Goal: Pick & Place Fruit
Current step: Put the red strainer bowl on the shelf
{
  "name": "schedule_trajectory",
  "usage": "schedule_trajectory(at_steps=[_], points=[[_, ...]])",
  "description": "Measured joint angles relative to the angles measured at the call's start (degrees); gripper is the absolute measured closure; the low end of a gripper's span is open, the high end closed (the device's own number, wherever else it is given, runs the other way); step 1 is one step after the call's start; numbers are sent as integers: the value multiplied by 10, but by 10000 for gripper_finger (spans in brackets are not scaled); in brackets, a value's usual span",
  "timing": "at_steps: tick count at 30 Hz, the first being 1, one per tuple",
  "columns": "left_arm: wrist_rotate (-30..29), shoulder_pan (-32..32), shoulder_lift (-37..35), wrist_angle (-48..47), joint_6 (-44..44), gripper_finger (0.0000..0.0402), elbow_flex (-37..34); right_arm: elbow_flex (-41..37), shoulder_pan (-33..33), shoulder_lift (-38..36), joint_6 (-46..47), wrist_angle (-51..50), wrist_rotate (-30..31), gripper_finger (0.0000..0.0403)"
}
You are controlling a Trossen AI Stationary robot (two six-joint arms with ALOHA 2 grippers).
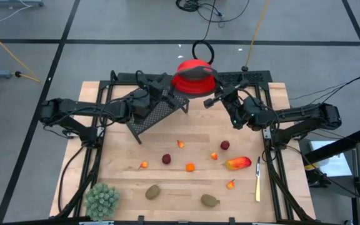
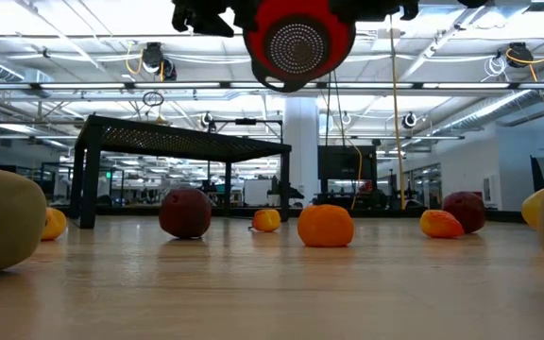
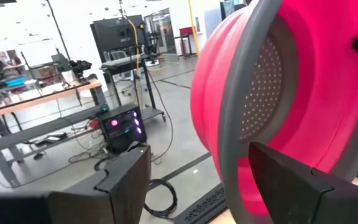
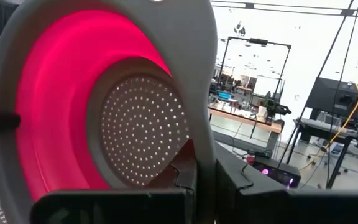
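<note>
Right gripper jaws are closed flat on the grey rim of the red colander. Left gripper jaws stand wide, straddling the opposite rim; firm contact cannot be told. The colander is held tipped at upper centre of the high view, above the table, apparently shared for carrying. Fruit is scattered lower centre; the long red-orange-yellow piece lies roughly left-right, yellow end leftward.
</note>
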Motion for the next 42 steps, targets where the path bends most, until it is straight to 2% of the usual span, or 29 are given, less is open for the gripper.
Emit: schedule_trajectory(at_steps=[13, 19, 27, 31, 39, 42], points=[[2, 6, 0, 0, -8, 131, 0, 0, 4, 0, 7, 2, -1, 393], [44, 6, 0, -3, -9, 131, 0, 0, 7, 0, 17, -1, -1, 393], [45, 11, 0, -5, -26, 137, 0, -1, 24, 0, 17, -5, -1, 390], [45, 11, 0, -4, -32, 181, 0, -1, 31, 0, 17, -8, 0, 393], [51, 7, 0, -4, -41, 321, 0, -1, 34, 0, 18, -8, -7, 382], [48, 5, 0, -4, -41, 374, 0, -1, 34, 0, 19, -13, -34, 383]])
